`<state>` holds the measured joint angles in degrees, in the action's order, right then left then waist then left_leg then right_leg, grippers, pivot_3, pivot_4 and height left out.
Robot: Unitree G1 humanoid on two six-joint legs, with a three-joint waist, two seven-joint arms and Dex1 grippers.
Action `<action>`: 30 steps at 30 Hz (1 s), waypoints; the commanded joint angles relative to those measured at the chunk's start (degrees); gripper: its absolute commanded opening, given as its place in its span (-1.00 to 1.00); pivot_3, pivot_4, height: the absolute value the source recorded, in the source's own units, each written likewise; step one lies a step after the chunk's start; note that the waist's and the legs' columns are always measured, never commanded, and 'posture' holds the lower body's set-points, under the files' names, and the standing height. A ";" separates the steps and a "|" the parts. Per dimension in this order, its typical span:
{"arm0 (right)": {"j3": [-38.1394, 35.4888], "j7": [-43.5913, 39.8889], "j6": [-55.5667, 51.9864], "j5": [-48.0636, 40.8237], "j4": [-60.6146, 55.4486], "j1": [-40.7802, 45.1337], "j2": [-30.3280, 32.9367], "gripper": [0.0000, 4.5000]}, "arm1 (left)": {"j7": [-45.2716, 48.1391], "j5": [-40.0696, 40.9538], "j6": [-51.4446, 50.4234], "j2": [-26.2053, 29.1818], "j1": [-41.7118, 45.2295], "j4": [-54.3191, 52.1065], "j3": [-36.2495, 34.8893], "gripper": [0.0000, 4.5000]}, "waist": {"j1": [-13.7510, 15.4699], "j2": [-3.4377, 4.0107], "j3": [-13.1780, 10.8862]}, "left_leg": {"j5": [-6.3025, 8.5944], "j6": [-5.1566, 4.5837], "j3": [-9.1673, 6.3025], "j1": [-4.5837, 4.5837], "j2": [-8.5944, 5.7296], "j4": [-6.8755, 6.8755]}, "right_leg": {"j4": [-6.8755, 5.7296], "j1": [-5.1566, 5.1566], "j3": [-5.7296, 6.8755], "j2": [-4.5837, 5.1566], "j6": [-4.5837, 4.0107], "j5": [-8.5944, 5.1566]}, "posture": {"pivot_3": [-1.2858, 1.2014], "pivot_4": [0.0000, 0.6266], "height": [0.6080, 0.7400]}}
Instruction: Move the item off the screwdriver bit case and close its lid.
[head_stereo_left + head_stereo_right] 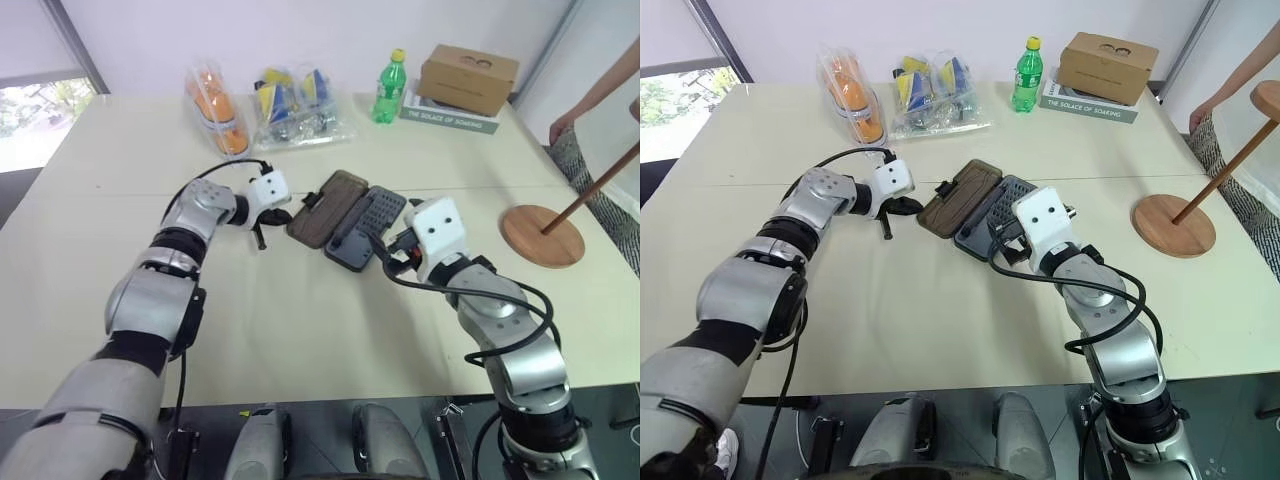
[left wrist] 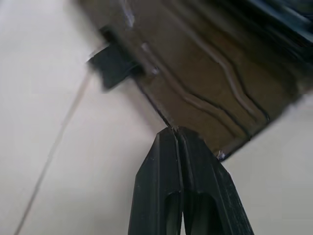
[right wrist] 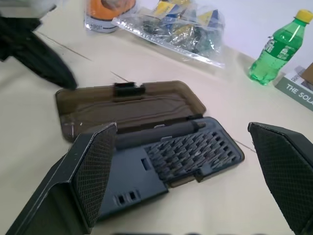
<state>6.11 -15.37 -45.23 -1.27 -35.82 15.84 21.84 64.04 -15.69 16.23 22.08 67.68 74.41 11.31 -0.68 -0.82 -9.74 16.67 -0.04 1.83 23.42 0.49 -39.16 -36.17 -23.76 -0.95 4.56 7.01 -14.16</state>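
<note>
Across the beige table (image 1: 300, 330), the left gripper (image 1: 887, 232), fingers pressed together, is nudging the smoky translucent lid (image 1: 325, 207) lying flat beside its grey-blue bit tray (image 3: 186, 152), best lifted from its outer edge while the wide-open right gripper (image 3: 181, 171) is hovering, reddish wooden disc stand (image 1: 543, 234) already aside.

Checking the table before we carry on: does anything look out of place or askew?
The wooden stand stands upright at the table's right edge, rod pointing up. The screwdriver bit case sits open, its lid flat on the table, the shut left hand at its corner.
</note>
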 commanded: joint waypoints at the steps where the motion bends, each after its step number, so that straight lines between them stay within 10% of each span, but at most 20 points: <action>1: -1.29 -0.48 0.63 -0.17 -2.67 0.03 0.54 1.00 | 8.78 -1.06 5.95 2.12 -1.61 -0.21 2.01 -0.99 | 0.00 -0.01 0.00 | 0.00 0.00 -0.01 0.01 0.01 0.00 | 0.01 0.00 0.01 0.00 0.00 0.00 | 0.03 -0.52 1.00; 19: 0.22 -1.36 1.63 0.09 -1.10 1.22 0.24 1.00 | 5.93 5.49 -4.28 4.16 1.23 0.57 -5.45 -0.99 | -0.07 -0.05 -0.02 | 0.00 -0.01 -0.18 0.04 0.04 0.00 | -0.06 -0.07 0.03 -0.01 0.01 0.00 | 0.03 -0.52 1.00; 30: 1.36 -0.92 3.47 0.90 1.54 3.08 -0.90 1.00 | 5.83 9.92 -14.82 3.29 1.88 -1.12 -9.79 0.95 | -0.10 -0.05 -0.02 | 0.00 -0.01 -0.17 0.05 0.04 -0.01 | -0.07 -0.09 0.02 -0.02 0.01 0.00 | 0.03 -0.52 1.00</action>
<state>7.17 -16.72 -43.19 -0.80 -33.37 18.02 21.31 71.43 -7.57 2.97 25.41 68.00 74.80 3.08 -0.79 -0.87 -9.76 16.68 -0.04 1.66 23.47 0.53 -39.17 -36.24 -23.85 -0.93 4.54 7.01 -14.16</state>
